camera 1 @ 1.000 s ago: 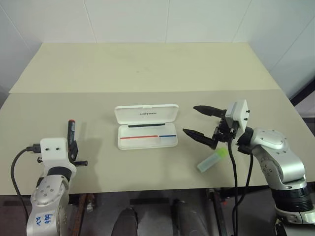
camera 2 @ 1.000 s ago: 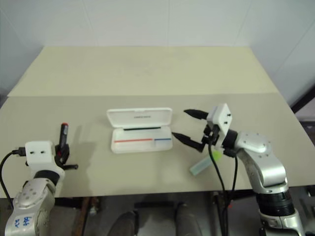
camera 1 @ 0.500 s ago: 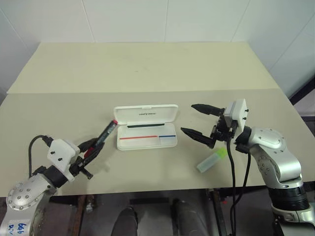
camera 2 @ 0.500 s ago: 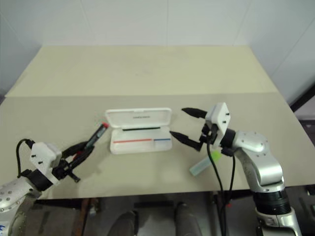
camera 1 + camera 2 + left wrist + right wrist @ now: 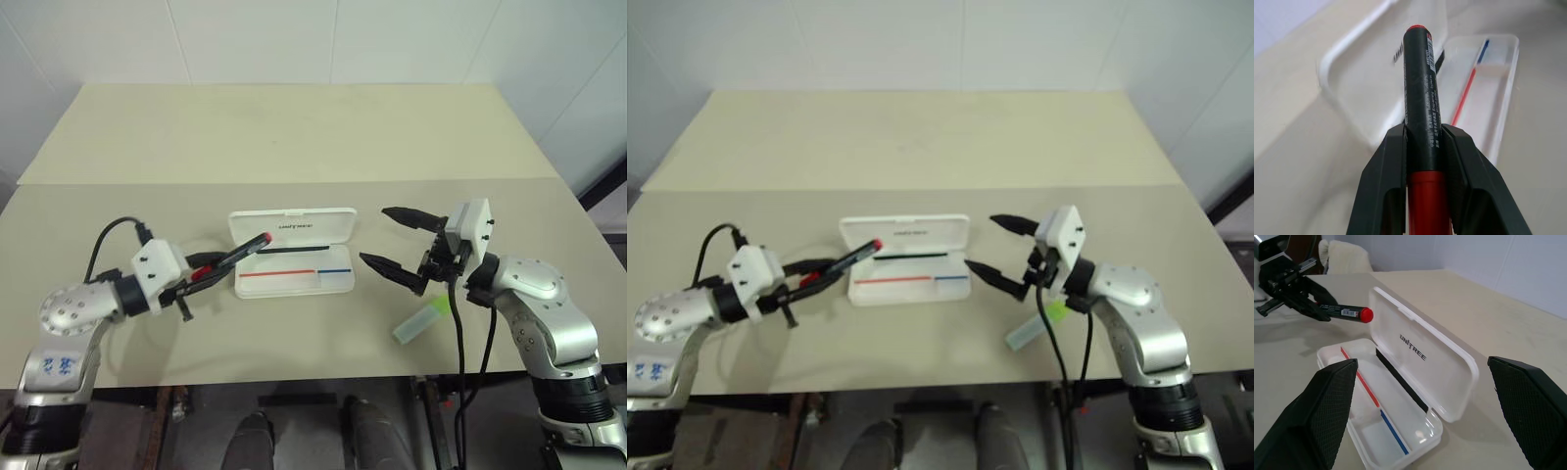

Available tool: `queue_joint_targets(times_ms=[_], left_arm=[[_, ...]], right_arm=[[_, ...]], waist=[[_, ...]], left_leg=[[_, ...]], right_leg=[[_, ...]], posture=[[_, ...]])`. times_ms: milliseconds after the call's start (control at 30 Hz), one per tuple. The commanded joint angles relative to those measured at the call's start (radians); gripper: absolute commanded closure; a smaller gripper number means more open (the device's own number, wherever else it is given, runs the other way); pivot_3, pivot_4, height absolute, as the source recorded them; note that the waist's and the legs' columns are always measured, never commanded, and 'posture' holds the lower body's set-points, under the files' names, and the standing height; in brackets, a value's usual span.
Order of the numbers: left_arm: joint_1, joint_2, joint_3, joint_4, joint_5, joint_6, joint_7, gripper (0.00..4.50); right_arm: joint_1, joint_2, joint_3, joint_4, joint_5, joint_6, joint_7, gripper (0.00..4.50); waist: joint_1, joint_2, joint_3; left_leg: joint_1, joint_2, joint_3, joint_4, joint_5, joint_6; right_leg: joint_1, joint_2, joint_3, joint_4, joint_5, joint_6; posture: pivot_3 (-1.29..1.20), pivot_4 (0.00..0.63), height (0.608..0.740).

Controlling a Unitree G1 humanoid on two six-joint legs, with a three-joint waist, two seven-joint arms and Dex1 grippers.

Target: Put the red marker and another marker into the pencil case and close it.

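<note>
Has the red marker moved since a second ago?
Yes. The left gripper has carried the red marker from upright near the table's left edge rightward, its tip now over the open pencil case.

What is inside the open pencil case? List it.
The pencil case holds no marker yet: its tray shows a thin red stripe, a blue stripe and a dark strip by the hinge. The red marker, gripped by the left hand, covers the tray's left corner.
</note>
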Motion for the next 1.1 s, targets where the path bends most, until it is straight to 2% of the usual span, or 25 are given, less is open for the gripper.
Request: queue_joint_targets(times_ms=[33, 200, 600, 667, 1100], left_arm=[[-0.073, 0.011, -0.053, 0.046, 0.001, -0.043, -0.064, 3.91], [-0.163, 0.012, -0.12, 0.113, 0.005, -0.072, -0.149, 3.91], [-0.434, -0.061, -0.245, 0.425, 0.19, -0.235, -0.099, 3.91], [-0.451, -0.086, -0.273, 0.453, 0.203, -0.264, -0.111, 3.91], [-0.434, -0.144, -0.331, 0.459, 0.219, -0.307, -0.137, 3.91]], right_arm=[[0.004, -0.007, -0.022, -0.054, 0.006, -0.003, -0.019, 0.0], [0.021, -0.013, -0.033, -0.082, 0.01, 0.003, -0.039, 0.0], [0.056, -0.02, -0.052, -0.127, 0.01, 0.013, -0.078, 0.0], [0.058, -0.02, -0.054, -0.133, 0.008, 0.014, -0.085, 0.0], [0.087, -0.037, -0.083, -0.169, 0.018, 0.026, -0.11, 0.0]], waist=[[-0.002, 0.0, 0.0], [-0.002, 0.001, 0.0], [0.004, 0.001, 0.0], [0.004, 0.001, 0.0], [0.019, 0.001, 0.0]], left_leg=[[0.0, 0.0, 0.0, 0.0, 0.0, 0.0], [0.001, 0.0, -0.001, -0.002, 0.0, 0.0], [0.001, 0.0, -0.001, 0.001, 0.0, 0.0], [0.001, 0.0, -0.001, 0.0, 0.0, 0.0], [0.001, 0.0, -0.001, 0.001, 0.0, 0.0]], right_leg=[[-0.001, 0.0, 0.0, 0.002, 0.0, 0.002], [-0.003, 0.001, 0.0, 0.008, 0.0, 0.007], [-0.001, 0.001, 0.0, 0.007, 0.0, 0.008], [-0.002, 0.001, 0.0, 0.008, 0.003, 0.014], [-0.002, 0.001, 0.0, 0.008, 0.002, 0.014]], posture=[[0.0, 0.15, 0.74], [0.0, 0.15, 0.74], [0.0, 0.15, 0.74], [0.0, 0.15, 0.74], [0.0, 0.15, 0.74]])
